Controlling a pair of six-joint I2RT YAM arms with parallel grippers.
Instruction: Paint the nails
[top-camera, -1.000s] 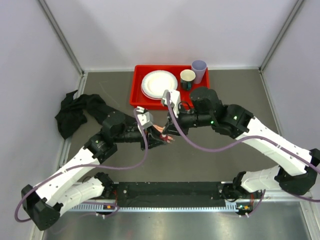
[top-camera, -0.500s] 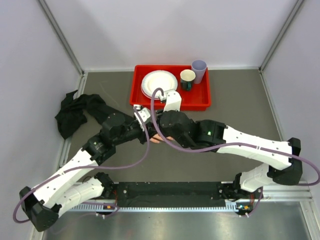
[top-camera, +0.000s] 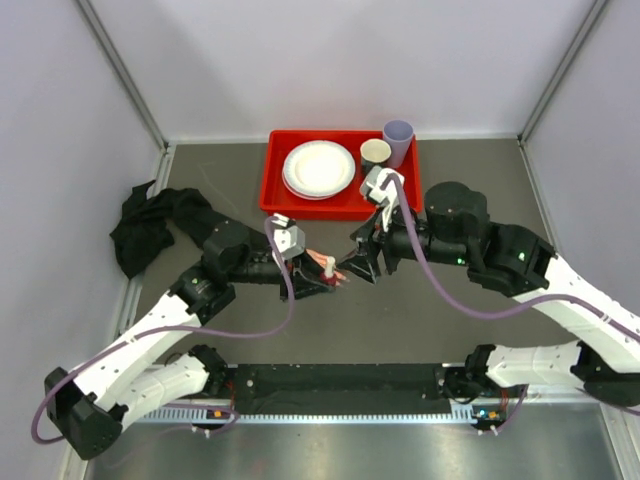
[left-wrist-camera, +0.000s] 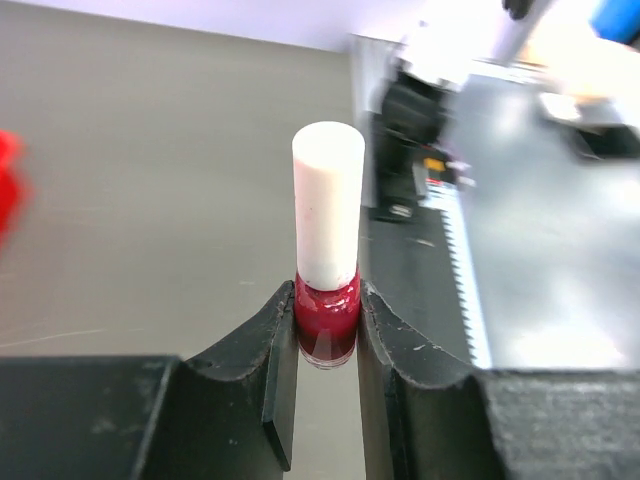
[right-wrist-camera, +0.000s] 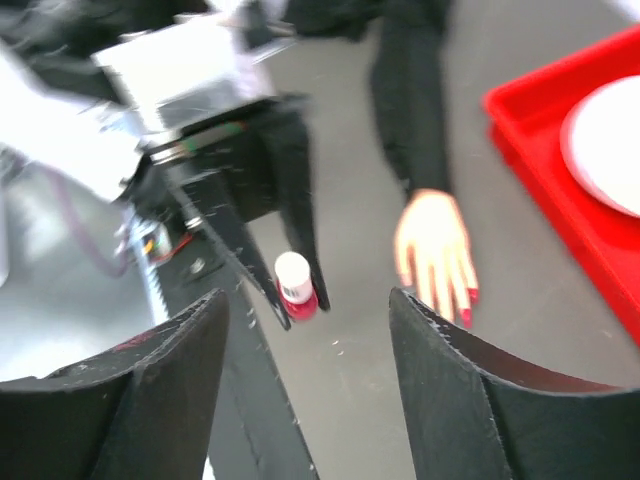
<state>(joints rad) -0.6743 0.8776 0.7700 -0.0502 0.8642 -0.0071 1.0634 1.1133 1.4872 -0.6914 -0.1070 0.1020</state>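
item: nail polish bottle (left-wrist-camera: 328, 250). dark red, white cap on, upright, base well above tabletop, clamped low by left gripper (left-wrist-camera: 327, 300).
item: right gripper (top-camera: 362, 268). jaws spread, empty, just right of bottle, clear of cap.
item: mannequin hand (right-wrist-camera: 432, 240). flat on tabletop, mid scene, near side of red tray (top-camera: 273, 175); bottle just beside fingertips.
item: nails (right-wrist-camera: 464, 314). show red; view blurred, coat quality unreadable.
status: cap not yet off, brush not out; uncapping, dipping, brushing each nail judged outstanding.

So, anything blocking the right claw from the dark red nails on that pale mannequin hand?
Nothing visible. The open right gripper faces the nails; the white-capped red bottle in the left gripper sits aside.
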